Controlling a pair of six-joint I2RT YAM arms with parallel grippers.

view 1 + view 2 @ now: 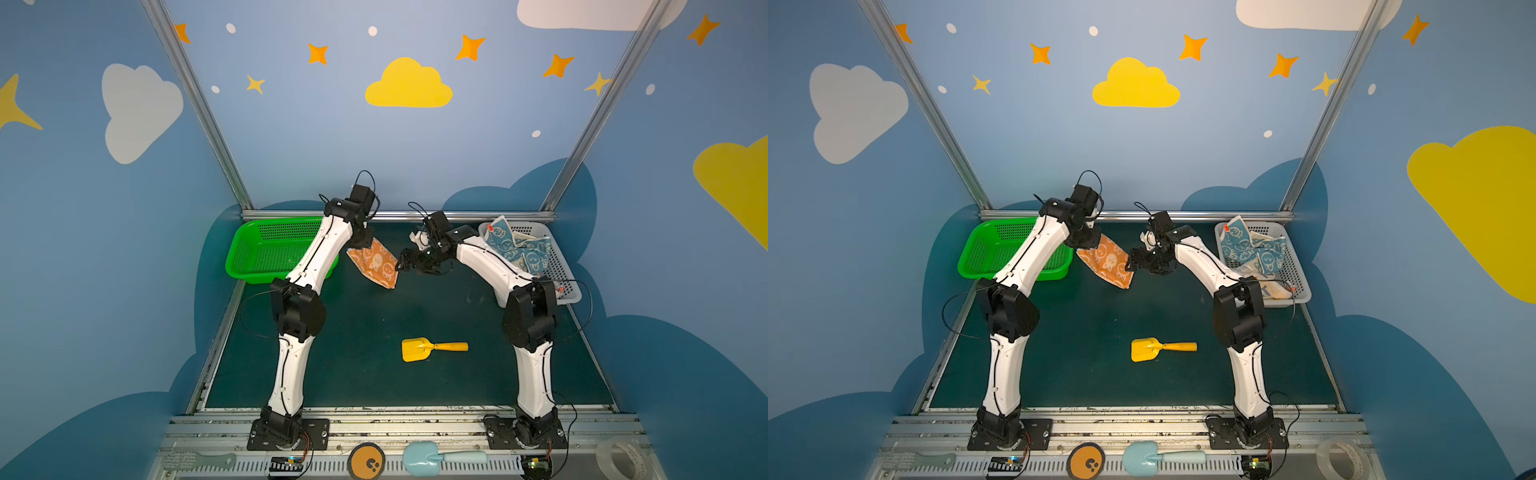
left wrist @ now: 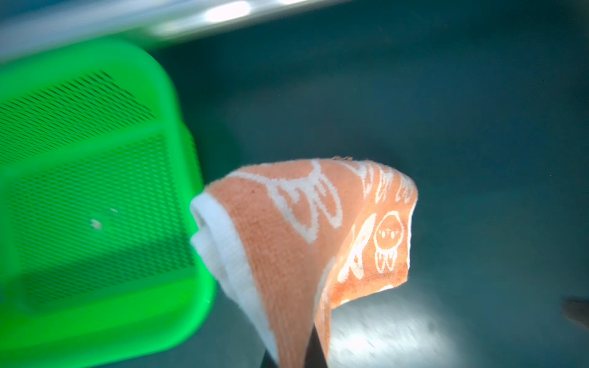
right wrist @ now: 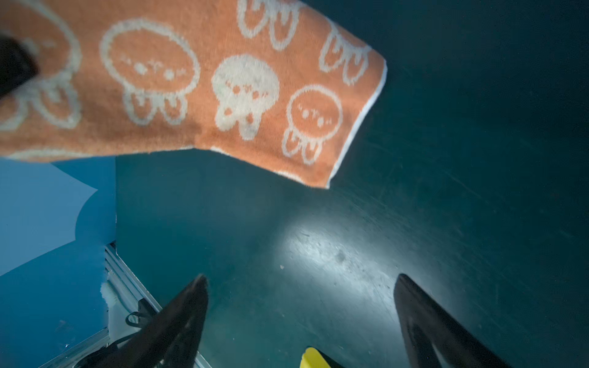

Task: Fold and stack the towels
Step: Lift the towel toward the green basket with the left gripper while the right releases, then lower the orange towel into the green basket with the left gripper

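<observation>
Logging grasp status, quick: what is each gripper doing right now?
Left gripper: closed, holding the orange towel.
Right gripper: open, holding nothing.

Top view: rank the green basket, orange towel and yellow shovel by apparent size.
1. green basket, partly behind the left arm
2. orange towel, held up nearer the camera, so a close call
3. yellow shovel

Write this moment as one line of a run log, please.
left hand: shut on orange towel, hanging | right hand: open, holding nothing, near towel | blue towel: crumpled in white basket | stack: not started
</observation>
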